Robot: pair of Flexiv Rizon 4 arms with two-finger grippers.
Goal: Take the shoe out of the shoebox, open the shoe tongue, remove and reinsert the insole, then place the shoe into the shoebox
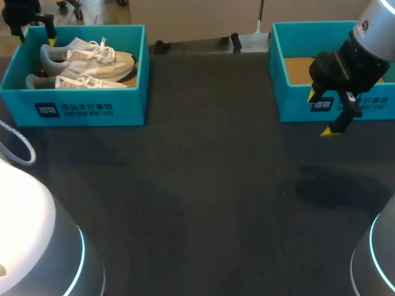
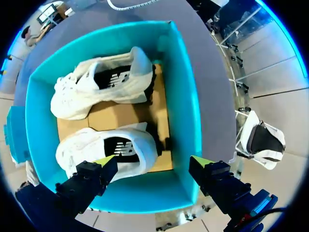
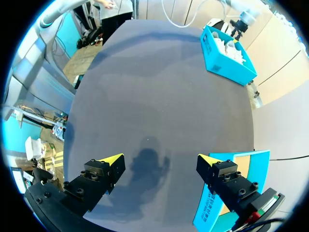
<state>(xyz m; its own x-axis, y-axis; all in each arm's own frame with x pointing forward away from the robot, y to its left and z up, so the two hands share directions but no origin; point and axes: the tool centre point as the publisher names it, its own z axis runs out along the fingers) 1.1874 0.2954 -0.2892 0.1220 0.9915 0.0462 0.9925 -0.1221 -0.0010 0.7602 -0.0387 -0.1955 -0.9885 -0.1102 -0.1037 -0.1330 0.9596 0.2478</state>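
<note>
The left gripper (image 2: 152,162) was held wide open and empty above the shoebox (image 2: 186,121), seemingly lined up for the nearer shoe (image 2: 77,150) of the pair lying inside (neither yet taken out), while the right gripper (image 3: 159,162), likewise open and empty, was held over the tabletop (image 3: 159,96), probably to receive it.

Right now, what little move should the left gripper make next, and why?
Probably lower the left gripper toward the nearer white sneaker, nudging inward first. Its fingers are open and hang above the teal shoebox, one tip over the sneaker and the other near the box wall. Both sneakers lie inside and nothing is grasped yet.
</note>
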